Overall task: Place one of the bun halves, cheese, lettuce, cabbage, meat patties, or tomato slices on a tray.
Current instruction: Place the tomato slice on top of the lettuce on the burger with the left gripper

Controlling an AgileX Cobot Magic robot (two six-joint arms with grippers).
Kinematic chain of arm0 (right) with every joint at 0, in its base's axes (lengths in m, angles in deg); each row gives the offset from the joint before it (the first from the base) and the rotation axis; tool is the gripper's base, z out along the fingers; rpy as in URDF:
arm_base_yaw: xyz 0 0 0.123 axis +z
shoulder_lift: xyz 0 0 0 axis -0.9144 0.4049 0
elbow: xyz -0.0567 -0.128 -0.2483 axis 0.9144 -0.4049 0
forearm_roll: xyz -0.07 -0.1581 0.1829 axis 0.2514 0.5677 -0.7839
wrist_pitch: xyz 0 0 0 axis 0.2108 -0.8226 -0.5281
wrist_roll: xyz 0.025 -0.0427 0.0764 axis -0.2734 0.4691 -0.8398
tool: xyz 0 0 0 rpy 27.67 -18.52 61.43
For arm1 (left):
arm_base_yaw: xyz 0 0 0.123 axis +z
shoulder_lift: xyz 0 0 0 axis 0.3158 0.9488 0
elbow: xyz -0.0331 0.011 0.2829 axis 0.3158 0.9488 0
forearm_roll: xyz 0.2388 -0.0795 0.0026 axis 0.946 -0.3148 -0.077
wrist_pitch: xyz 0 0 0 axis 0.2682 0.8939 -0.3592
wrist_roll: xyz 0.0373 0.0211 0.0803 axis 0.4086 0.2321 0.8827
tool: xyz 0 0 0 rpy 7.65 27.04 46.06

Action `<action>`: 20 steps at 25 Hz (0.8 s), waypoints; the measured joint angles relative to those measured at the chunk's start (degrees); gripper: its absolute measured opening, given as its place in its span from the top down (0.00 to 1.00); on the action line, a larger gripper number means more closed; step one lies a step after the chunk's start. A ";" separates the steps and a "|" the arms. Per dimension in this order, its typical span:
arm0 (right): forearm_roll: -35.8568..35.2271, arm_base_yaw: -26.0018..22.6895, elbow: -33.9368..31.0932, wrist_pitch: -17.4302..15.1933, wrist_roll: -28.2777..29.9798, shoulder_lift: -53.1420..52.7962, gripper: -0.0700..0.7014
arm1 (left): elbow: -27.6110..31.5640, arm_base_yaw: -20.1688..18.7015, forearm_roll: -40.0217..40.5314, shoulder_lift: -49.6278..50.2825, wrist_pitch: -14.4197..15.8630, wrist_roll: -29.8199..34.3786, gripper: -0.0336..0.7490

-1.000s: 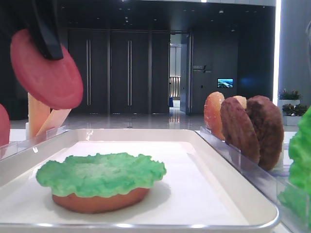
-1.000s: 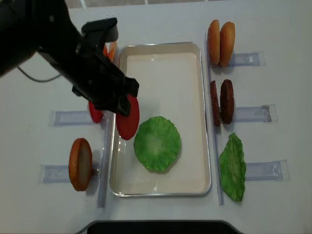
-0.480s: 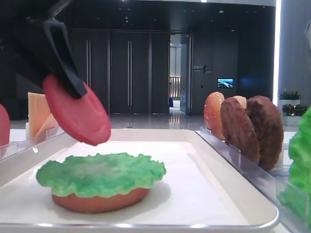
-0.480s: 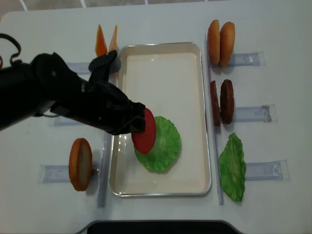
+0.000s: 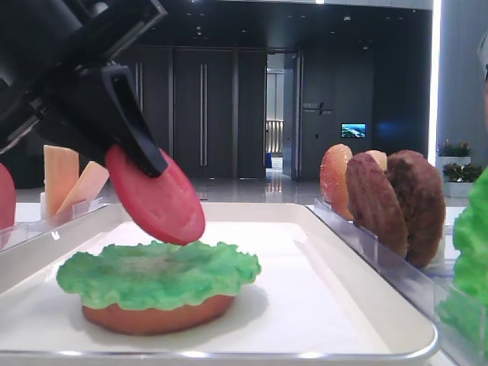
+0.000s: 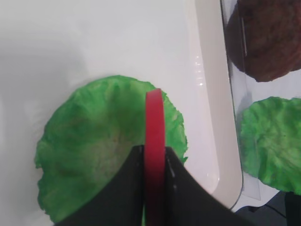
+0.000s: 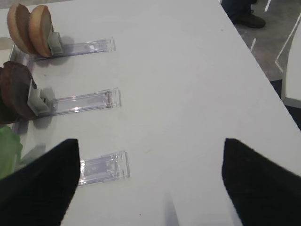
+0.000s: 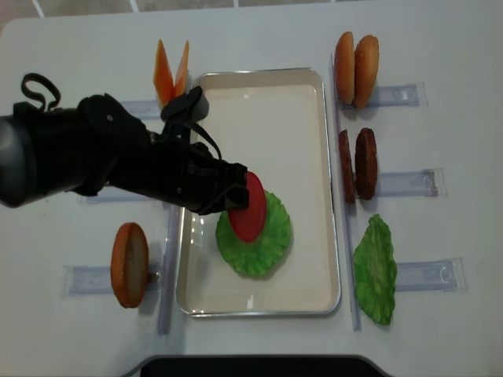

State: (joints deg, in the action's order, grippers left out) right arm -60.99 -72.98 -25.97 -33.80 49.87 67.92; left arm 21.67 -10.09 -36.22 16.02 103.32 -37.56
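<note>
My left gripper (image 8: 234, 196) is shut on a red tomato slice (image 8: 251, 206), which it holds tilted on edge. The slice's lower rim hangs right at a green lettuce leaf (image 8: 255, 243); I cannot tell whether they touch. That leaf lies on a bun half (image 5: 156, 316) on the floor of the off-white tray (image 8: 259, 73). From the left wrist, the tomato slice (image 6: 154, 117) stands edge-on in the left gripper (image 6: 154, 151), over the lettuce (image 6: 89, 150). My right gripper (image 7: 150, 188) hangs open over bare table, with nothing between its fingers. Cabbage is out of view.
Clear holders flank the tray. Right of it stand two bun halves (image 8: 355, 59), two meat patties (image 8: 357, 162) and a lettuce leaf (image 8: 376, 269). Left of it are cheese slices (image 8: 171, 69) and a bun half (image 8: 130, 263). The table's right edge (image 7: 263, 70) shows in the right wrist view.
My left gripper has carried the tomato slice from the left holder, right and down over the tray rim, to just above the lettuce. The slice stays gripped throughout.
</note>
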 joint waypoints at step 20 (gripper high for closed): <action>0.00 0.00 0.00 0.00 0.00 0.00 0.16 | 0.00 0.00 -15.01 5.18 6.36 18.08 0.89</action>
State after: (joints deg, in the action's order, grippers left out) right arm -60.99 -72.98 -25.97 -33.80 49.87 67.92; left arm 21.67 -10.09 -51.23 21.20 109.68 -19.47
